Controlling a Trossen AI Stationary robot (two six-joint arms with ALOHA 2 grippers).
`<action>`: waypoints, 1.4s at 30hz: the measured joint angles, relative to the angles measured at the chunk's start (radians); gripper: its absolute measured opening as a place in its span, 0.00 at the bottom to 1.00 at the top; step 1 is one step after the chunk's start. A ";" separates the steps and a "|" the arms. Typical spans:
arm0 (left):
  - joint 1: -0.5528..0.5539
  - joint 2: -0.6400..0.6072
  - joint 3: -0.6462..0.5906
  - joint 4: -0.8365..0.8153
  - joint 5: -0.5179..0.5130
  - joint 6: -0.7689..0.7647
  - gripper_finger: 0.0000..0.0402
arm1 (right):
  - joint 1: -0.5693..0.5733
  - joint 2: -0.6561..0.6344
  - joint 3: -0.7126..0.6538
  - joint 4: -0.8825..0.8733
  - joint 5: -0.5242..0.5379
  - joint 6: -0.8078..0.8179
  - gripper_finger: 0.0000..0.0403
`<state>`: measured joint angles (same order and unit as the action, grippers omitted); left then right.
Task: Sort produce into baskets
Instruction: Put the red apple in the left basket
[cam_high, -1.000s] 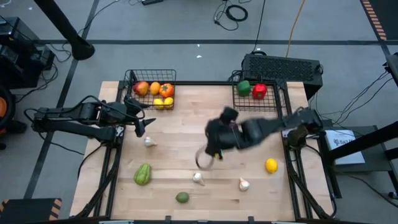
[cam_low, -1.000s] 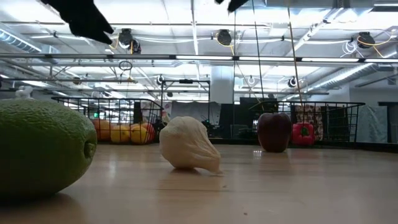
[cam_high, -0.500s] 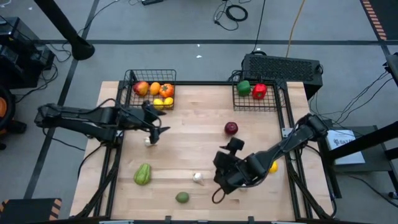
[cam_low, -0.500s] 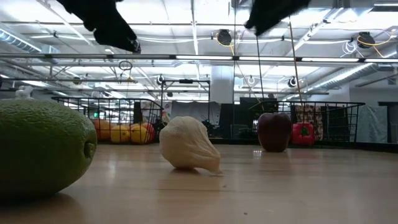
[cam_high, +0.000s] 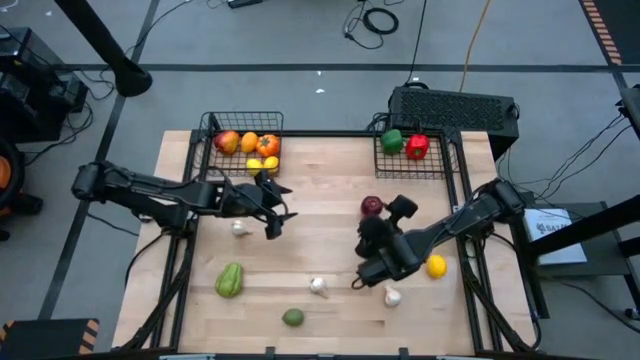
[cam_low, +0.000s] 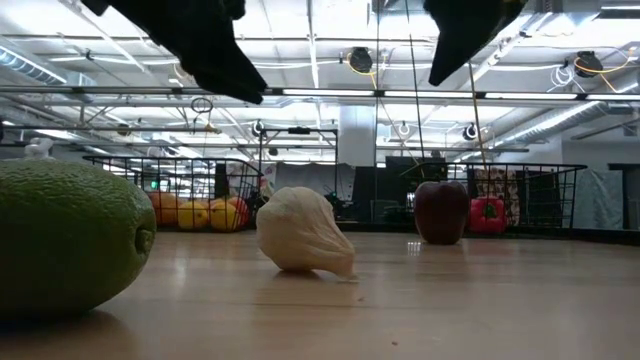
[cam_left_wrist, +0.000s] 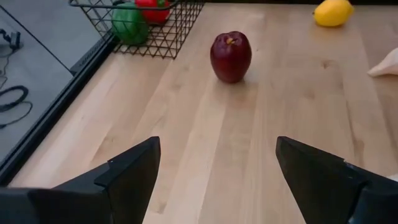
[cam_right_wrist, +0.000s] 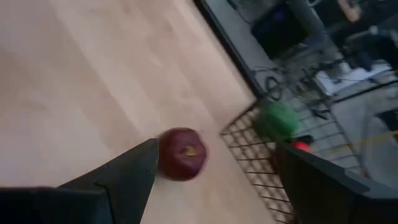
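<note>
A dark red apple (cam_high: 371, 206) stands on the table's middle right; it also shows in the left wrist view (cam_left_wrist: 231, 56) and the right wrist view (cam_right_wrist: 181, 154). My left gripper (cam_high: 277, 217) is open and empty above the table, left of the apple. My right gripper (cam_high: 372, 242) is open and empty, just near of the apple and raised. The left basket (cam_high: 212, 125) holds a mango, orange pieces and lemons. The right basket (cam_high: 442, 168) holds a green pepper (cam_high: 392, 141) and a red pepper (cam_high: 417, 147). Garlic bulbs (cam_high: 240, 228) (cam_high: 318, 286) (cam_high: 392, 296), a lemon (cam_high: 436, 266) and two green pieces (cam_high: 229, 280) (cam_high: 293, 318) lie loose on the table.
A black vented box (cam_high: 455, 108) stands behind the right basket. Bare wood lies between the two baskets and around the table's middle. In the low view, a green piece (cam_low: 70, 240) and a garlic bulb (cam_low: 300, 243) lie near the front edge.
My left gripper has gone toward the table's right edge, over the middle. My right gripper has swung from over the apple toward the near edge, then back toward the apple. The apple has stayed in place.
</note>
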<state>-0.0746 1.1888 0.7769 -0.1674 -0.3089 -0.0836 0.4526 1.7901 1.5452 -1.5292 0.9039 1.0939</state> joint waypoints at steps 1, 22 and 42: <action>0.000 0.010 0.000 0.010 0.000 0.014 0.81 | -0.010 0.000 0.000 -0.016 0.002 -0.003 0.78; 0.114 0.340 0.057 0.676 0.128 0.316 0.81 | -0.001 -0.313 -0.332 0.337 0.037 -0.137 0.78; 0.128 0.742 0.350 0.715 0.268 0.406 0.81 | -0.034 -0.365 -0.806 0.848 -0.094 -0.116 0.78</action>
<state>0.0535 1.9306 1.1264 0.5480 -0.0405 0.3225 0.4183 1.4246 0.7394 -0.6808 0.8095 0.9784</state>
